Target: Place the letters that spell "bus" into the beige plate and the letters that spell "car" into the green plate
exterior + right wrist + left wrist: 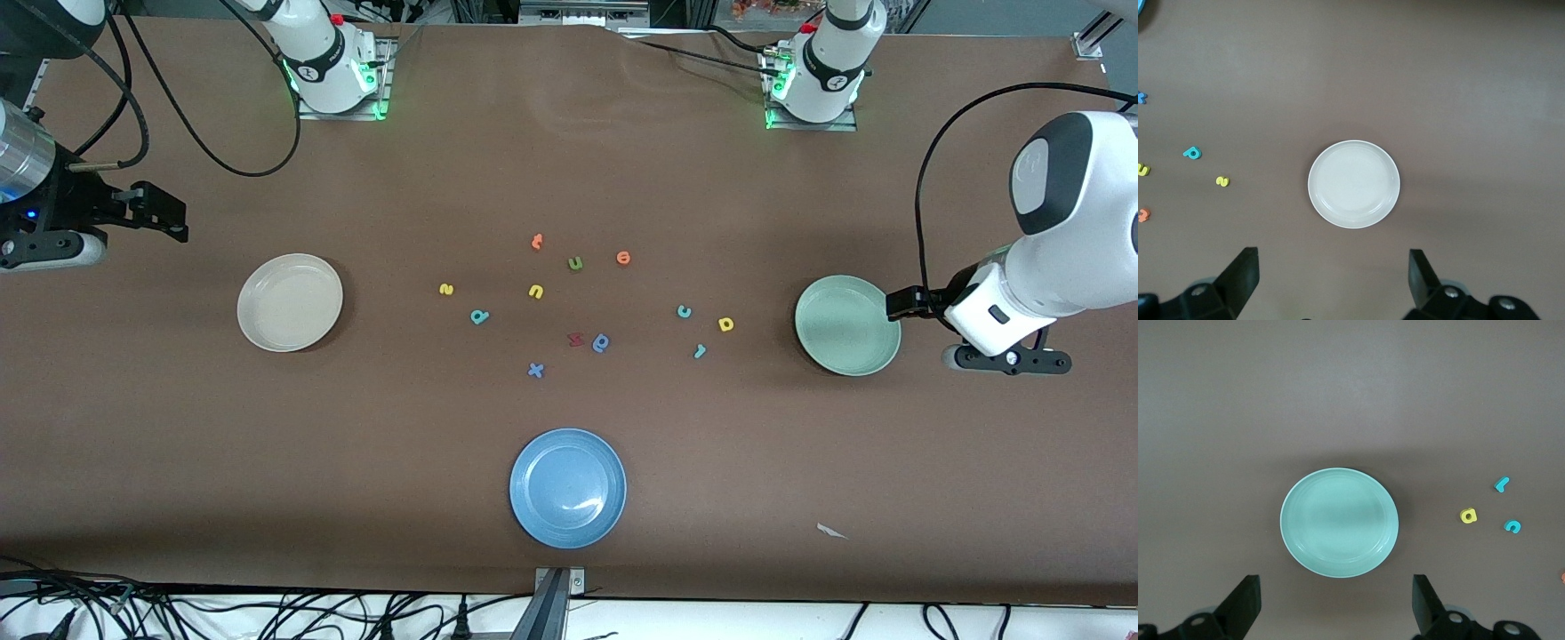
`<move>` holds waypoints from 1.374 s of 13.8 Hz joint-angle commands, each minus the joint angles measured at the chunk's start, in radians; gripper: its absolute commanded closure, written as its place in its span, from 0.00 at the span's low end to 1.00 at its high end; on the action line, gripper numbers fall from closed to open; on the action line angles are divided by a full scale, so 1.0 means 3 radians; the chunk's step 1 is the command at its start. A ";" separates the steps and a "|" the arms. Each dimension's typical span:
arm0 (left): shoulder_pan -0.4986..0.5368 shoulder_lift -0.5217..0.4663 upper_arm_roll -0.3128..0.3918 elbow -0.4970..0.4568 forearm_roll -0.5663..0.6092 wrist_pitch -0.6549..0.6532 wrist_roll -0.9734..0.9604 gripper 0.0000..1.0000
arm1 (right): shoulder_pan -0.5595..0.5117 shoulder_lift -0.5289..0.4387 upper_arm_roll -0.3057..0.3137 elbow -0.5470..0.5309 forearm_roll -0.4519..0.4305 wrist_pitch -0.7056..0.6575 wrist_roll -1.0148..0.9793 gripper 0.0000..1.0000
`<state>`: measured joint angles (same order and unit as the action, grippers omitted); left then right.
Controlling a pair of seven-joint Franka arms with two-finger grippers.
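The beige plate (289, 302) (1353, 184) lies toward the right arm's end, the green plate (847, 324) (1339, 522) toward the left arm's end; both hold nothing. Between them on the table lie the yellow "s" (446, 289) (1222, 181), teal "b" (479, 316) (1192, 153) and yellow "u" (535, 292). Closer to the green plate are the teal "c" (684, 311) (1513, 527), yellow "a" (725, 324) (1468, 515) and teal "r" (700, 351) (1501, 484). My left gripper (1009, 362) (1336, 607) hangs open beside the green plate. My right gripper (49, 253) (1331, 283) hangs open beside the beige plate.
A blue plate (567, 487) sits nearest the front camera. Other letters lie in the middle: a green "u" (575, 263), two orange ones (537, 241) (623, 258), a red one (575, 339), a blue round one (601, 343) and a blue "x" (535, 370).
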<state>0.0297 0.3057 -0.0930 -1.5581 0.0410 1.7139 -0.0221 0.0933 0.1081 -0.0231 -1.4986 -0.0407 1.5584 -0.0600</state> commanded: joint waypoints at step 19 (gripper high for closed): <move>-0.0267 0.0336 -0.0022 -0.0001 -0.0459 -0.0032 -0.0514 0.00 | -0.0004 0.0018 -0.0005 0.0066 0.0059 -0.0041 0.0036 0.00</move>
<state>-0.0246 0.3902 -0.1050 -1.5664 -0.0749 1.7119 -0.1334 0.0933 0.1082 -0.0231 -1.4986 -0.0407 1.5585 -0.0573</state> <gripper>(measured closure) 0.000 0.004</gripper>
